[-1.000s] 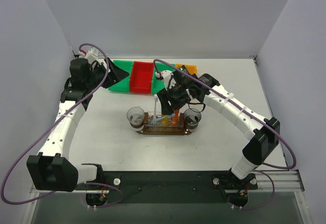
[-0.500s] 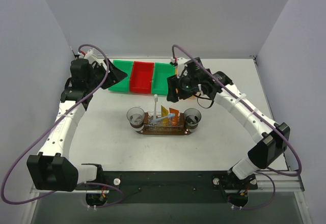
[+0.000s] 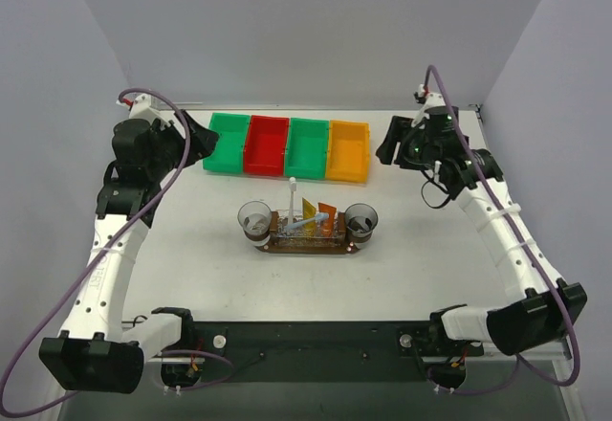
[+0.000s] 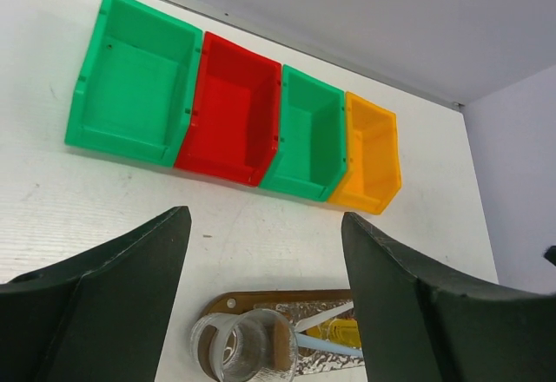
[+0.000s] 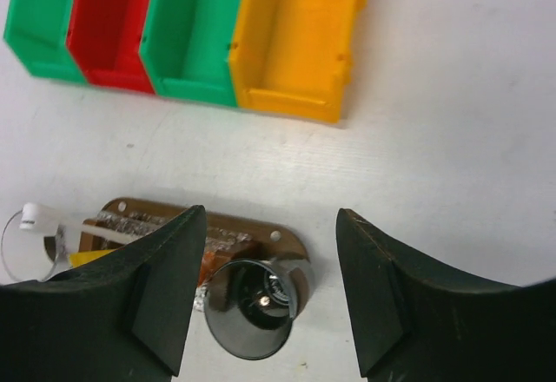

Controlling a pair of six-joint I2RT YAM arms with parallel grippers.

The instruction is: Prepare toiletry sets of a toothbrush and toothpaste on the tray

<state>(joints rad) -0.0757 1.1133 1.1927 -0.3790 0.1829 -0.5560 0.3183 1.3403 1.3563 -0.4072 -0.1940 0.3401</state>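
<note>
Left gripper (image 4: 262, 219): my fingers were spread, holding nothing;
Right gripper (image 5: 269, 217): also spread, nothing between;
Toothbrush (image 3: 292, 197): stood tilted on the tray (image 3: 308, 248);
Toothpaste (image 3: 327, 214): on the tray, just beside the toothbrush

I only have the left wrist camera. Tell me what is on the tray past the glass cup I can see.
Observer: A second glass cup stands at the other end of the tray.
Operator: Report the toothpaste.
Observer: An orange tube sits beside the yellow one, between the two cups.
Operator: Give me the right gripper.
Observer: The right gripper is open and empty, off to the right of the orange bin.
</note>
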